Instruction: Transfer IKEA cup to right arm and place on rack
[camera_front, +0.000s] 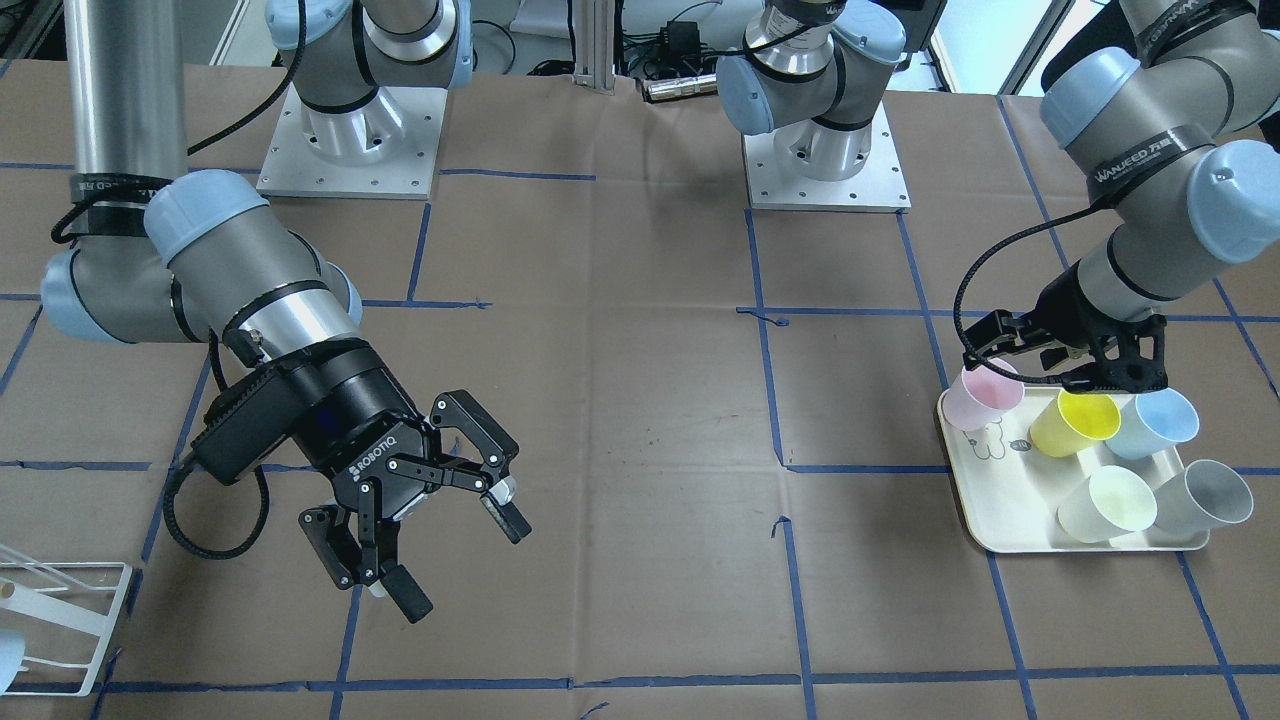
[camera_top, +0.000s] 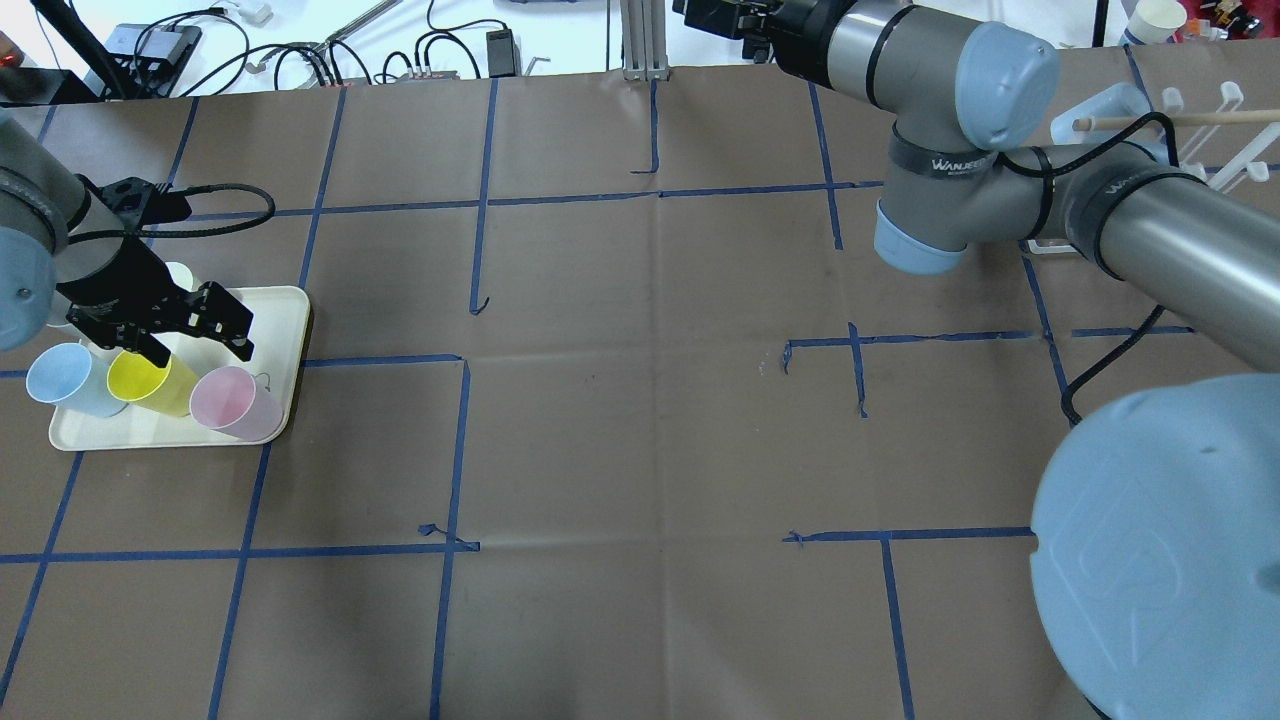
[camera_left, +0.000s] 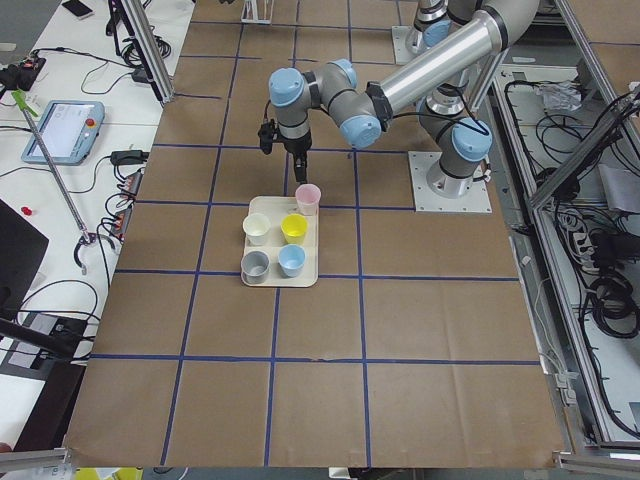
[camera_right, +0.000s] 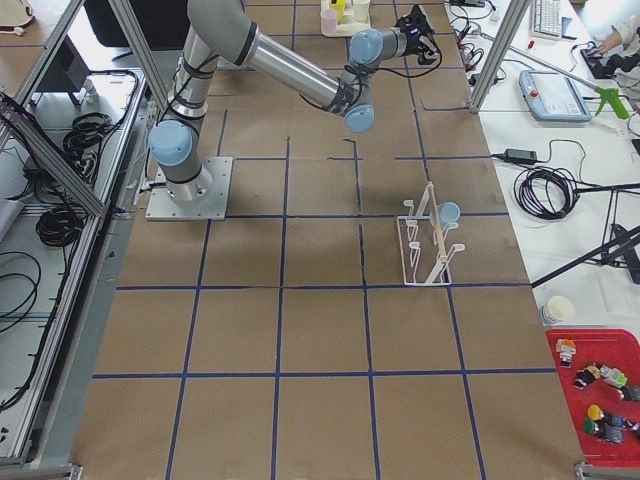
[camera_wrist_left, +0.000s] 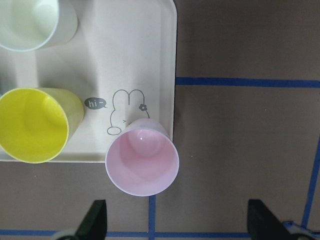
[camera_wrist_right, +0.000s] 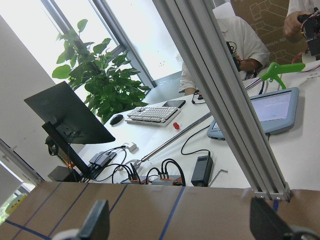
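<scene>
Pink plastic fills the middle of my left wrist view: the pink cup (camera_wrist_left: 142, 162) stands mouth up at the corner of the cream tray (camera_wrist_left: 150, 50), right at the tray's edge. I take it to be the IKEA cup I am meant to pass across. My left gripper (camera_wrist_left: 178, 225) hangs above it with its fingers spread wide and nothing between them. The cup's rim lies a little ahead of the line joining my two fingertips, not squarely between them.

To do this pick well, I should first slide forward until the rim sits centred in the gap, and only then go down. The yellow cup (camera_wrist_left: 32, 125) stands just beside the pink one, so the finger on that side needs to drop cleanly into the space between the two cups without clipping the yellow rim. I judge the wall to be thin and springy, so a gentle squeeze should do. A hard one could ovalise the cup or pop it out sideways. I would also take it near one end, leaving bare wall for the other arm to seize.

My right gripper (camera_front: 465, 565) waits well apart on the far side of the table, raised and also spread, holding nothing. Beyond it stands the white wire rack (camera_right: 425, 245), where the cup should end up. I will need to lift straight up off the tray before I swing toward the middle.
</scene>
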